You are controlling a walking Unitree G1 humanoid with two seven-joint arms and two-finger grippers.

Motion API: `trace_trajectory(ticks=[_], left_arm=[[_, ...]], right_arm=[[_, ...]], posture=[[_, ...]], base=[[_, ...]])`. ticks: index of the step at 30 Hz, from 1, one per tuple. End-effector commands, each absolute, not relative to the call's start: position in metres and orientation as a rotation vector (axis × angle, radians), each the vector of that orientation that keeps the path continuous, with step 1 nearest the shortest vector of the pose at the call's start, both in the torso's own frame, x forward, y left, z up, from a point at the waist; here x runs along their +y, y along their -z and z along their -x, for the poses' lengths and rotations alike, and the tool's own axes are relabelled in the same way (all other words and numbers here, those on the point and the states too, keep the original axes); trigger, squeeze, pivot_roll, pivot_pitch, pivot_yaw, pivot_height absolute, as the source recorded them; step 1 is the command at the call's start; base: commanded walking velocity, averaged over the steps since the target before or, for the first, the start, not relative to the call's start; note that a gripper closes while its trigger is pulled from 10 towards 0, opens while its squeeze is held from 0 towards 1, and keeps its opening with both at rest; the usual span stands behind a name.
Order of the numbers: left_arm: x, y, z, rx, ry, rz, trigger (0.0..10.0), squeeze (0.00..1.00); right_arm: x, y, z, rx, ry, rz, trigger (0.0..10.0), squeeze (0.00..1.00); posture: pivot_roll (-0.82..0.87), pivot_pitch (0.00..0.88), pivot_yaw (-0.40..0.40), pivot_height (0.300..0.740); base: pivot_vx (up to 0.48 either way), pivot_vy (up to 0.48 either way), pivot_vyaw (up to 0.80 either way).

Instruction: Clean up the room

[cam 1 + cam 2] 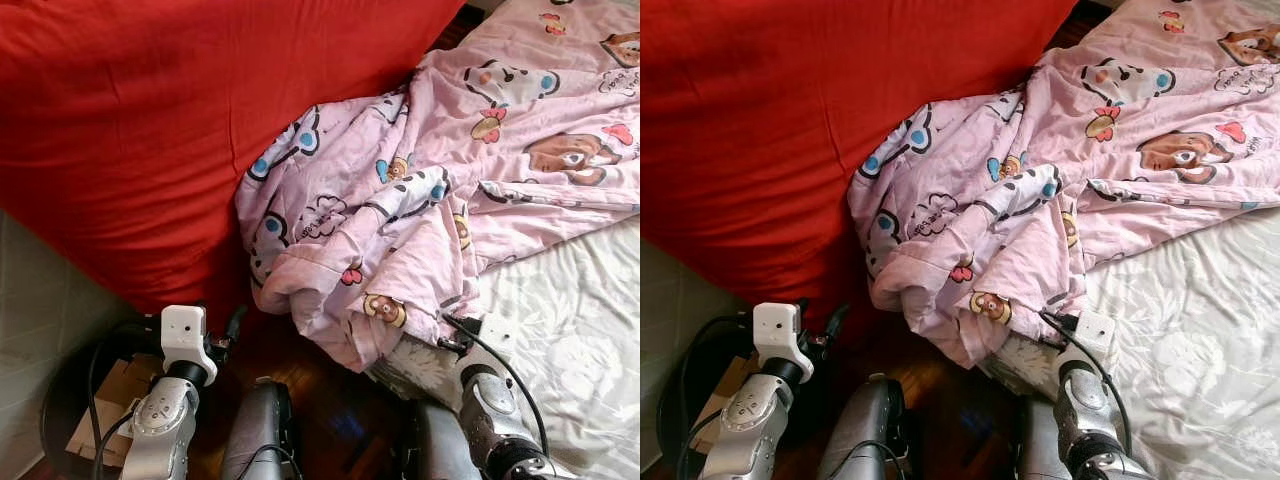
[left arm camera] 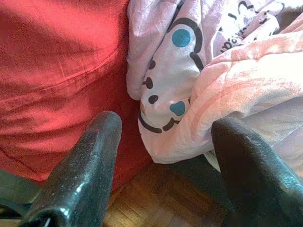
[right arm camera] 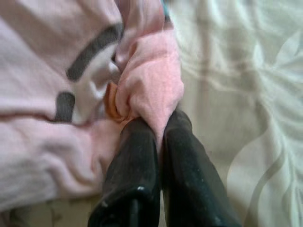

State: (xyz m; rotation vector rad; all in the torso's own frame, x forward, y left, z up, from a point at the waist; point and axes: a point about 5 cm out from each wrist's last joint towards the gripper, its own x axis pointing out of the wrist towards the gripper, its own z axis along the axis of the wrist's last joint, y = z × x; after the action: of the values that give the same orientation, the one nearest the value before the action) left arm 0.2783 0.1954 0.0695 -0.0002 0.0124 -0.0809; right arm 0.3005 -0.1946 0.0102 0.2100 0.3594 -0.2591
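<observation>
Head views: a pink cartoon-print quilt (image 1: 420,200) lies bunched at the edge of a bed, its lower fold hanging over the side toward a dark wooden floor (image 1: 330,400); the rest spreads up and to the robot's right across a white patterned sheet (image 1: 570,330). A large red cover (image 1: 150,130) lies to the left, touching the quilt's left edge. Right end effector (image 3: 158,125): fingers pressed together, pinching a fold of the pink quilt at the bed's edge, just beside the white sheet. Left end effector (image 2: 165,156): fingers spread wide with nothing between them, hovering above the floor and pointing at the seam where the red cover meets the quilt's hanging corner. In the head views the left arm (image 1: 165,400) rises at lower left, with a piece of brown cardboard (image 1: 105,405) beside it in a round black bin.
</observation>
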Motion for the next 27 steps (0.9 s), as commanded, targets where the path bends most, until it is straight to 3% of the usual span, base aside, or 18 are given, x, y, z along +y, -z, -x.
trace_trajectory(ticks=[1,8,9,10,27], left_arm=[[0.198,-0.057,-0.271,0.055,0.064,0.006,10.0,0.0],[0.197,-0.051,-0.271,0.075,0.05,0.016,10.0,0.0],[0.197,-0.051,-0.271,0.075,0.049,0.018,10.0,0.0],[0.197,-0.05,-0.271,0.076,0.048,0.019,10.0,0.0],[0.204,-0.04,-0.272,0.105,-0.003,0.06,10.0,0.0]], right_arm=[[-0.192,-0.002,-0.291,0.362,0.245,-0.21,0.0,0.0],[-0.19,0.003,-0.282,0.352,0.208,-0.181,0.0,0.0],[-0.188,0.003,-0.282,0.341,0.193,-0.18,3.2,0.0],[-0.186,0.002,-0.282,0.329,0.176,-0.18,10.0,0.0],[-0.178,-0.017,-0.293,0.188,0.087,-0.181,10.0,0.0]], posture=[[0.06,0.287,0.038,0.63],[0.05,0.284,0.024,0.63],[0.04,0.283,0.021,0.63],[0.04,0.282,0.02,0.63],[0.03,0.249,0.019,0.639]], base=[[0.0,0.0,0.0],[0.0,0.0,0.0],[0.0,0.0,0.0],[0.0,0.0,0.0],[0.0,0.0,0.0]])
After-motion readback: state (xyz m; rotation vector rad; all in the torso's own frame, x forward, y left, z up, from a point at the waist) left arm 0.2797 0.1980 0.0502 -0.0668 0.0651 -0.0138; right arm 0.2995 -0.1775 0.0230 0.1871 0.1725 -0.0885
